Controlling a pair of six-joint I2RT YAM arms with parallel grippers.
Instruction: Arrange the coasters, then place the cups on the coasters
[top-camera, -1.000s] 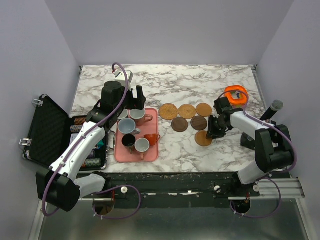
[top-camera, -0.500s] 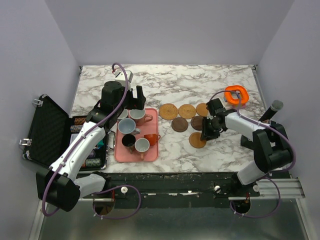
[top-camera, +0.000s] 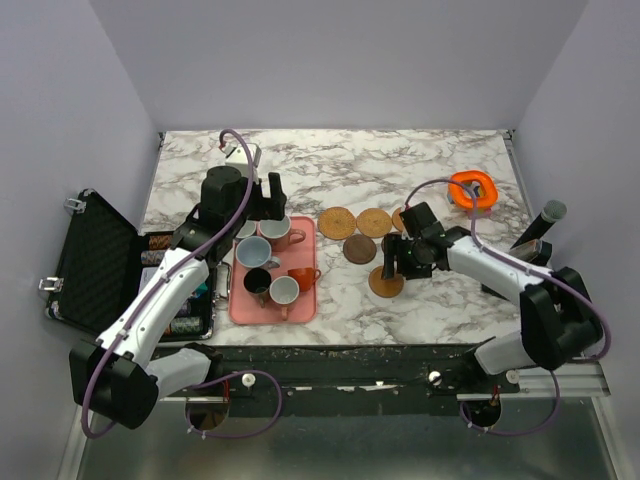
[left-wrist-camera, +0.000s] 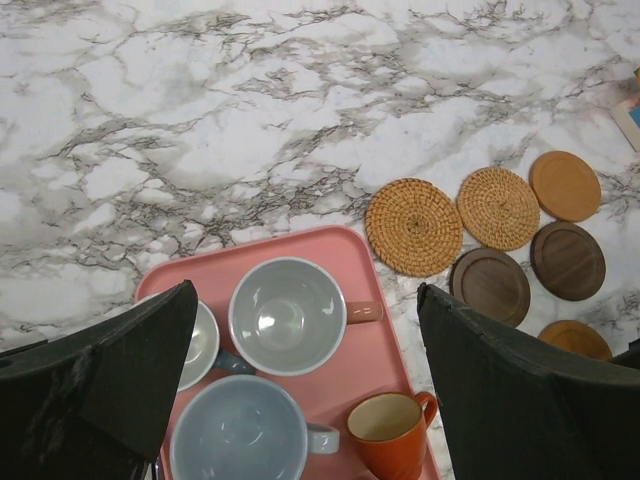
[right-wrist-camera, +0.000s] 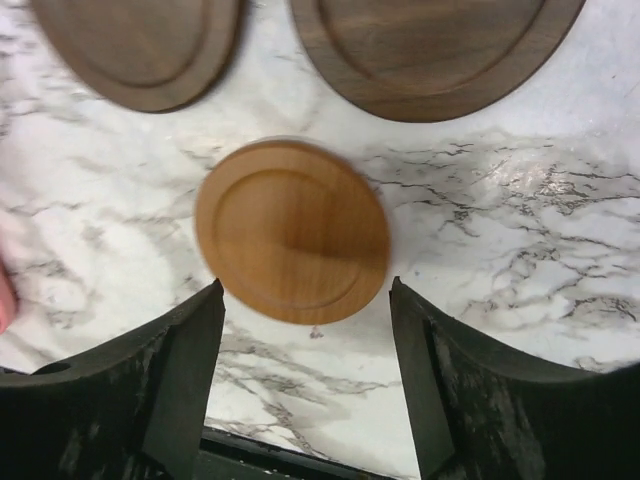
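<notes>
**Wood disc lying at the near end of the coaster group; cups all on the tray**

Low over the marble, the right tool (right-wrist-camera: 306, 288) hangs above a light orange-brown coaster (right-wrist-camera: 292, 232); its jaws stand spread about as wide as the disc, one to each side; the disc lies flat and looks free of them, though blur at its rim leaves contact unsure; judged a placing, not a carry. The spot is nearest the arms, just in front of the dark coasters (right-wrist-camera: 430, 50); behind those sit two woven coasters (left-wrist-camera: 414, 226) and a plain light coaster (left-wrist-camera: 565, 185); the grouping reads as short rows under construction, spaced so each disc can take a cup.

Over at the pink tray (top-camera: 300, 310), the left tool (left-wrist-camera: 305, 295) hovers with jaws fully apart and nothing between them; the pink cup (left-wrist-camera: 288, 315) sits right below the gap, with the pale blue cup (left-wrist-camera: 238, 445) and small orange cup (left-wrist-camera: 385, 430) close by; judged poised to pick once the discs are set. No cup stands on a coaster yet.

Surface: the tabletop (top-camera: 400, 160) is white marble with grey veins and looks smooth; thin discs would likely slide if nudged. Room: plain pale lilac walls (top-camera: 330, 60) on three sides; an open black case (top-camera: 95, 265) off the left edge; an orange ring (top-camera: 472, 187) toward the far right.
</notes>
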